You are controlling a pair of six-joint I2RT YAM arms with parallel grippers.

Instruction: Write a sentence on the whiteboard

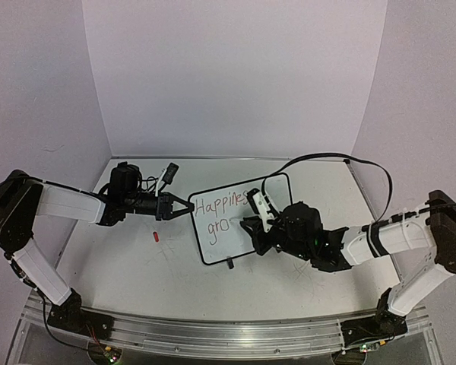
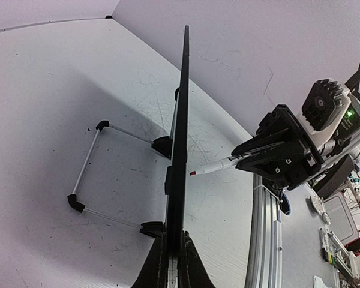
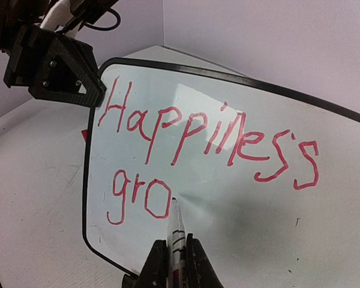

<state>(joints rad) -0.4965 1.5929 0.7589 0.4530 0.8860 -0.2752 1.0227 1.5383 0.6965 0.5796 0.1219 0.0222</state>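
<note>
The whiteboard [image 1: 220,249] stands propped on the table, its black frame seen edge-on [image 2: 179,120] in the left wrist view. My left gripper [image 1: 184,207] [image 2: 173,258] is shut on the board's left edge. The sentence [image 3: 210,135] in red reads "Happiness" with "gro" [image 3: 138,195] below it. My right gripper [image 1: 252,228] [image 3: 176,255] is shut on a white marker [image 3: 177,225] [image 2: 213,168]. The marker's tip sits just right of the "o", with a thin gap to the board's face in the left wrist view.
A small red cap [image 1: 156,236] lies on the table left of the board. The board's wire stand [image 2: 87,174] spreads out behind it. A black cable [image 1: 342,158] loops over the right arm. Walls enclose the back and sides.
</note>
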